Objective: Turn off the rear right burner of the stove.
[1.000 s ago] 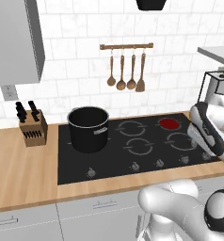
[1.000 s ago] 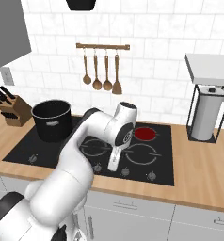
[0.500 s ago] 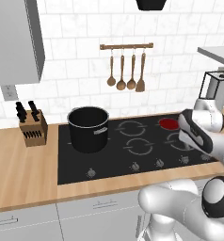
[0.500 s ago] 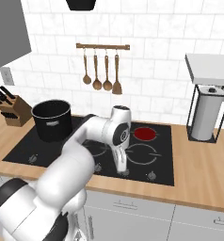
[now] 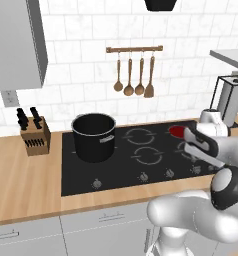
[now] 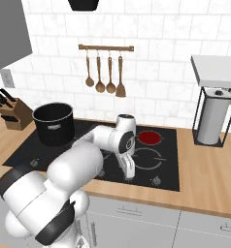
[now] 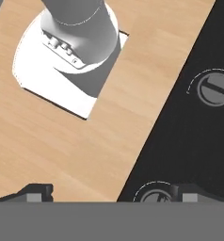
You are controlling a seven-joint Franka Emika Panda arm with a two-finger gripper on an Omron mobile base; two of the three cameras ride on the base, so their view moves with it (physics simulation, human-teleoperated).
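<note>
The stove (image 5: pixel 121 165) (image 6: pixel 88 145) is a glossy black glass cooktop set in a wooden counter. Its rear right burner (image 5: pixel 177 131) (image 6: pixel 148 137) glows red in the centre. A row of small grey knobs (image 5: pixel 169 173) runs along the stove's front edge. My gripper (image 6: pixel 129 172) (image 7: pixel 116 193) points down over the right part of that row and stands open, its tips far apart. In the hand view one knob (image 7: pixel 216 89) lies ahead at the right, and the rim of another knob (image 7: pixel 154 194) peeks up between my fingertips. Nothing is held.
A black pot (image 5: pixel 93 136) (image 6: pixel 53 122) sits on the stove's left side. A knife block (image 5: pixel 35 136) stands at the far left and a paper towel holder (image 6: pixel 212 121) at the right. The grey-white object in the hand view is my own base.
The hand has come down and forward from nearer my base towards the front knob row. The burner's centre stays red.
</note>
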